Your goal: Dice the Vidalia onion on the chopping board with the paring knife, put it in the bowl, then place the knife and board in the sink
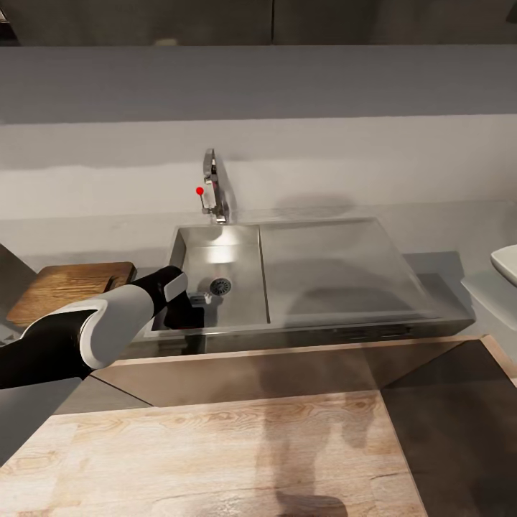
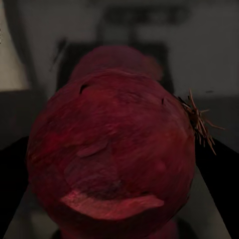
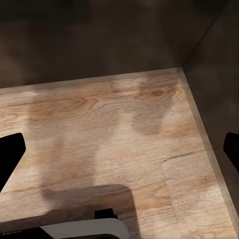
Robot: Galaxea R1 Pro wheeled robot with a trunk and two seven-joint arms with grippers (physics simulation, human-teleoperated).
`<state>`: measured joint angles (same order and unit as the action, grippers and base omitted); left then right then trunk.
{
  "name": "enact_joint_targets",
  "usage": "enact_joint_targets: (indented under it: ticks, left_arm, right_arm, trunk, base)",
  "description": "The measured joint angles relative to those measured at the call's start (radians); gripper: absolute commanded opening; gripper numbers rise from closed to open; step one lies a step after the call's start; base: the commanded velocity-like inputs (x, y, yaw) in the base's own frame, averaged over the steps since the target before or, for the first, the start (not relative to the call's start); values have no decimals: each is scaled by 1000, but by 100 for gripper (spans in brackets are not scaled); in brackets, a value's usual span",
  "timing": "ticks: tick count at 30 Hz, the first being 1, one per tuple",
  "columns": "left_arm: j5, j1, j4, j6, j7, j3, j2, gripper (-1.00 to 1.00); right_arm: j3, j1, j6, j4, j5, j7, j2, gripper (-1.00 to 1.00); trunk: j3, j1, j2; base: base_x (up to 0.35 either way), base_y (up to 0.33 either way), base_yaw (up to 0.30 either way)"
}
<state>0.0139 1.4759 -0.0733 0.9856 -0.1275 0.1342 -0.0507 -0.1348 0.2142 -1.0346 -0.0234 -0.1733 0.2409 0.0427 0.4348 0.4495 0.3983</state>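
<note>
Red-skinned Vidalia onion (image 2: 112, 154) sits between my left fingers (image 2: 10, 189), closed on it down in the sink (image 1: 219, 248) — right fingers (image 3: 11, 149) spread wide, holding nothing.

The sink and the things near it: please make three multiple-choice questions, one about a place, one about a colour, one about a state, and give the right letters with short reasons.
1. Where does the left arm reach?
A. Into the sink basin
B. Onto the drainboard
C. Over the bowl

2. What colour is the knob on the tap?
A. Blue
B. Red
C. Green

3. How does the right end effector stand?
A. Shut on a knife
B. Shut on the board
C. Open, holding nothing

Answers:
1. A: in the head view the left end effector is down inside the sink, near the drain; in the left wrist view the Vidalia onion sits close between its fingers.
2. B: the knob beside the tap is red.
3. C: in the right wrist view the right end effector has its fingers wide apart over a wooden surface, with nothing between them.
</note>
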Motion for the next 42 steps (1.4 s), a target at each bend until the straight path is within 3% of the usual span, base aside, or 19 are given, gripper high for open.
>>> enact_joint_targets:
  ticks: [21, 37, 42]
  left_arm:
    - [-7, 0, 11, -1, 0, -7, -3, -100]
    - [-7, 0, 26, -1, 0, -7, -4, -100]
    - [-8, 1, 74, 1, 0, -9, -5, -100]
  right_arm:
    - [0, 0, 0, 0, 0, 0, 0, 100]
    - [1, 0, 0, 0, 0, 0, 0, 100]
    - [0, 0, 0, 0, 0, 0, 0, 100]
  trunk:
    - [0, 0, 0]
    - [-24, 0, 0]
    - [-32, 0, 0]
  base:
    - [0, 0, 0]
    - [0, 0, 0]
    - [0, 0, 0]
